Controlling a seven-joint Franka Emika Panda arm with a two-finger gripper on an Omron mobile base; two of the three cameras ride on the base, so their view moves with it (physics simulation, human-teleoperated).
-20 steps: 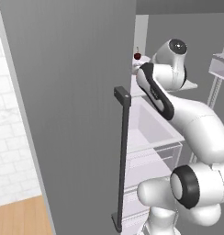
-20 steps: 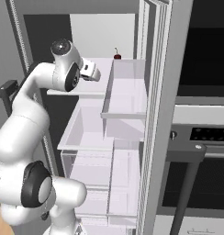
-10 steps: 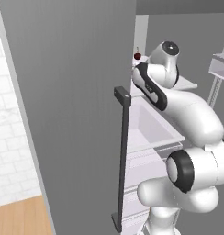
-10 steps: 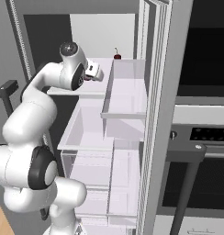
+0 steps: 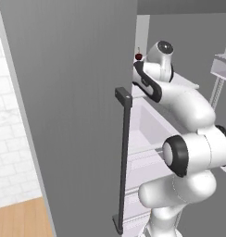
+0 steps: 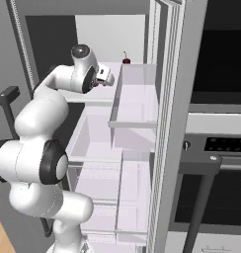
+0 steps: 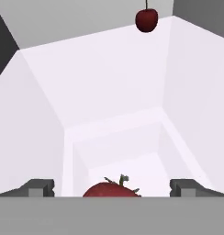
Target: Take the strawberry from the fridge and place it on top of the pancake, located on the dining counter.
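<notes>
fridge [image 6: 167, 123] open | fingers [image 7: 40, 187] spread wide, strawberry [image 7: 111, 189] between them, not gripped | cherry [image 7: 146, 20] at 12 o'clock | lift, carry, pancake placing remain

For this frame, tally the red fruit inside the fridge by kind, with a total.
Strawberry, bright red, between the open finger tips: 1
Dark red round fruit with thin stem, at the shelf's back: 1
Total: 2

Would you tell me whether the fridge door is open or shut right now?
Open: the fridge door is swung wide, showing white shelves, with the dark cherry on the top one.
</notes>
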